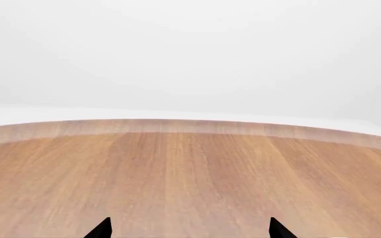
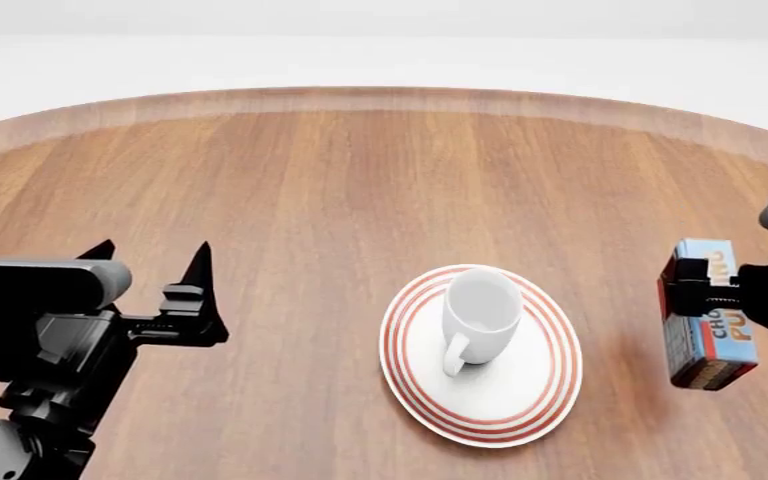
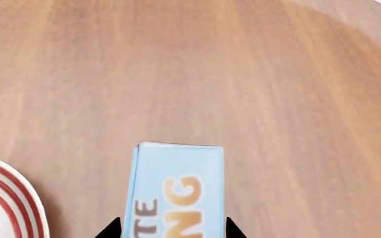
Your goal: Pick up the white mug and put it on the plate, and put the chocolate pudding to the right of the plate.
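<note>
The white mug [image 2: 480,315] stands upright on the plate [image 2: 544,385], handle toward me. Right of the plate, the chocolate pudding [image 2: 711,335] is held slightly tilted in my right gripper [image 2: 724,300], close over the wood. In the right wrist view the carton's light blue face [image 3: 177,183] fills the space between the fingertips of the right gripper [image 3: 174,229], and the plate's red-ringed rim [image 3: 12,198] shows beside it. My left gripper [image 2: 152,250] hangs open and empty over bare wood well left of the plate; its view shows only the left gripper tips [image 1: 190,228].
A round wooden table [image 2: 291,190] carries everything. Its curved far edge [image 1: 190,126] runs across the back, with white floor beyond. The carton sits near the table's right side.
</note>
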You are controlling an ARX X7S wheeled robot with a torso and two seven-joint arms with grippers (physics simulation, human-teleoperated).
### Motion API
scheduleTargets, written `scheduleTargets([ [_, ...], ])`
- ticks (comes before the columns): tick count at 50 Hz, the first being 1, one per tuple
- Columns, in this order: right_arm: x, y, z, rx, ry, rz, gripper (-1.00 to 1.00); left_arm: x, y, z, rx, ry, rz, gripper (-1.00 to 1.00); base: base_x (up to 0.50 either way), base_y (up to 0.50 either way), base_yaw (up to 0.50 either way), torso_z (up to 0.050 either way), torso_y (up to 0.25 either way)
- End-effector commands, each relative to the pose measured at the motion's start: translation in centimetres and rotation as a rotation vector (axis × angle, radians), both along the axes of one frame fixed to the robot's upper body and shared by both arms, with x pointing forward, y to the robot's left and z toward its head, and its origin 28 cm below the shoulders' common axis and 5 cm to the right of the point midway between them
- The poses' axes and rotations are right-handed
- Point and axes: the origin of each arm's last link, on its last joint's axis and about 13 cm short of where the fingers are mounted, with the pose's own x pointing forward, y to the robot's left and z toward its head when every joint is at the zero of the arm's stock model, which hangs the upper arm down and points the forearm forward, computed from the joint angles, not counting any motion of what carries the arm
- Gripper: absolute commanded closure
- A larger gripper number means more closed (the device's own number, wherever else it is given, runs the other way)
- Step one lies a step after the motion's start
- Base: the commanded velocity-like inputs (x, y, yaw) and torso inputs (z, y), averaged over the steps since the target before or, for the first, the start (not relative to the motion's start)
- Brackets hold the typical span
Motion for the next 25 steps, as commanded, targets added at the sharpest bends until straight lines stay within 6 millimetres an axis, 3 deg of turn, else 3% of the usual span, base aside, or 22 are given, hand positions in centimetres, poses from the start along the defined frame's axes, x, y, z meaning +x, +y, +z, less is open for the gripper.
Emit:
scheduleTargets([
  [1,0.3,0.3,-0.7,-0.018,-0.007,0.041,1.00,0.1,-0.4,0.2,0.010,-0.016,-0.025,-1.00,0.00,0.00,0.00,0.000,0.000],
  [11,0.4,0.2,-1.6,-0.010,0.001,0.037,1.00,0.1,-0.5,0.2,0.009,-0.013,-0.025,-1.00,0.00,0.00,0.00,0.000,0.000],
  [12,0.3,0.2,-1.7,-0.011,0.003,0.037,-1.00,0.1,-0.5,0.2,0.009,-0.013,-0.025,-1.00,0.00,0.00,0.00,0.000,0.000],
  [25,0.1,-0.1,-2.6,-0.010,0.012,0.019,-1.00,0.2,-0.5,0.1,0.009,-0.010,-0.027,-1.00,0.00,0.00,0.00,0.000,0.000],
])
